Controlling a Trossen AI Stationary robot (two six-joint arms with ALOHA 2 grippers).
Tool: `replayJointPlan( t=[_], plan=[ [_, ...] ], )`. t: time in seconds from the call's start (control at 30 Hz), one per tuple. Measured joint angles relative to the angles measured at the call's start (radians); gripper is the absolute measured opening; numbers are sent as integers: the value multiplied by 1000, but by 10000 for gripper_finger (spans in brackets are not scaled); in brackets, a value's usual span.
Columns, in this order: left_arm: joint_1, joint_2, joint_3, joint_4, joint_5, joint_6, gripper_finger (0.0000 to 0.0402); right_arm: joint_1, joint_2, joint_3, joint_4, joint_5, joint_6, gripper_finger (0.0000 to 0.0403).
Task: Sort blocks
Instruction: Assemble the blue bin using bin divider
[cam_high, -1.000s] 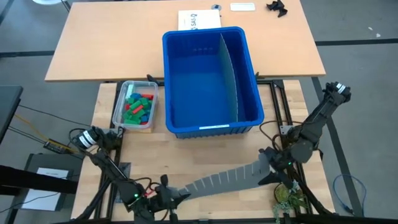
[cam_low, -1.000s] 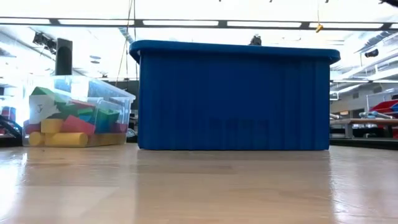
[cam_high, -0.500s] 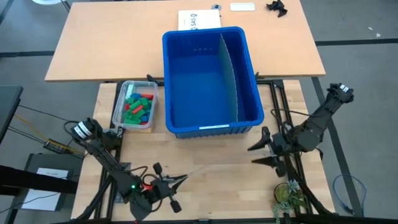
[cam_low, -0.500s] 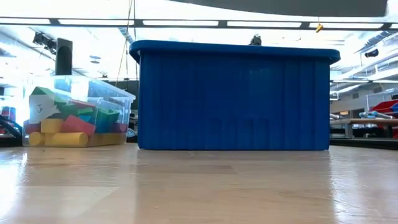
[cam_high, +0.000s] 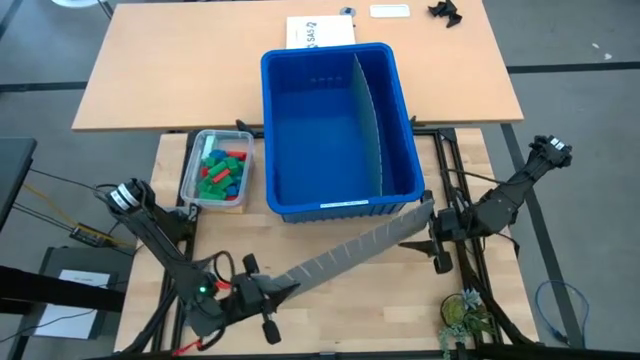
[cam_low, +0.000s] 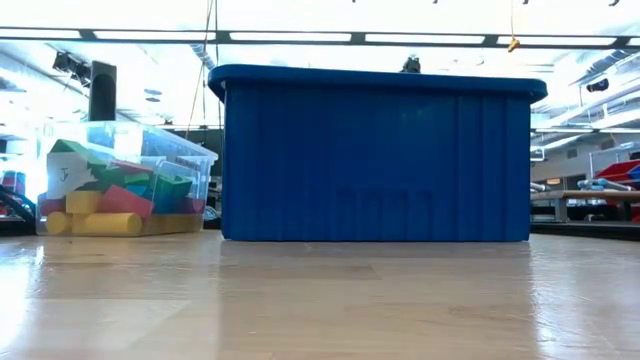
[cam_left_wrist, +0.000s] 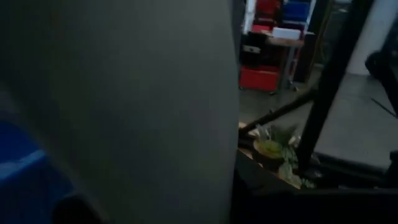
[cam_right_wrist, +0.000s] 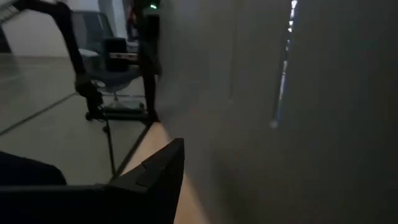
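Light wooden table (cam_high: 300, 250) under ceiling strip lights (cam_low: 300, 37)

Non-task items on and around the work table.
A large blue bin (cam_high: 340, 130) with an inner divider is sitting mid-table; a clear tub (cam_high: 193, 170) is standing just beside it; a long grey slotted strip (cam_high: 350, 250) is being held up diagonally near the bin's front; white papers (cam_high: 320, 31) are lying beyond.

The 2 dark arms are raised: left gripper (cam_high: 272, 297) clamped shut, right gripper (cam_high: 432, 228) opposite it.
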Motion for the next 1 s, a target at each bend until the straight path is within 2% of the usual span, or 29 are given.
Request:
replayJointPlan(
  t=[0.2, 0.33, 0.43, 0.6, 0.73, 0.87, 1.0],
  plan=[
    [-11, -97, 19, 32, -81, 109, 19, 11, -31, -3, 62, -16, -49, 186],
    [-1, -133, 15, 30, -101, 212, 19, 3, -43, -3, 82, 17, -59, 200],
    [19, -144, 15, 41, -39, 258, 19, -24, -19, -3, 102, 24, -35, 225],
    [84, -127, 15, 69, 206, 262, 19, -85, 75, -4, 249, 1, -37, 254],
    [121, -119, 13, 93, 229, 263, 19, -125, 154, -4, 404, -85, -67, 250],
    [145, -118, 13, 147, 292, 313, 19, -157, 218, -3, 551, -117, -108, 234],
    [149, -118, 13, 184, 296, 369, 19, -173, 246, -3, 680, -227, -151, 228]
  ],
)
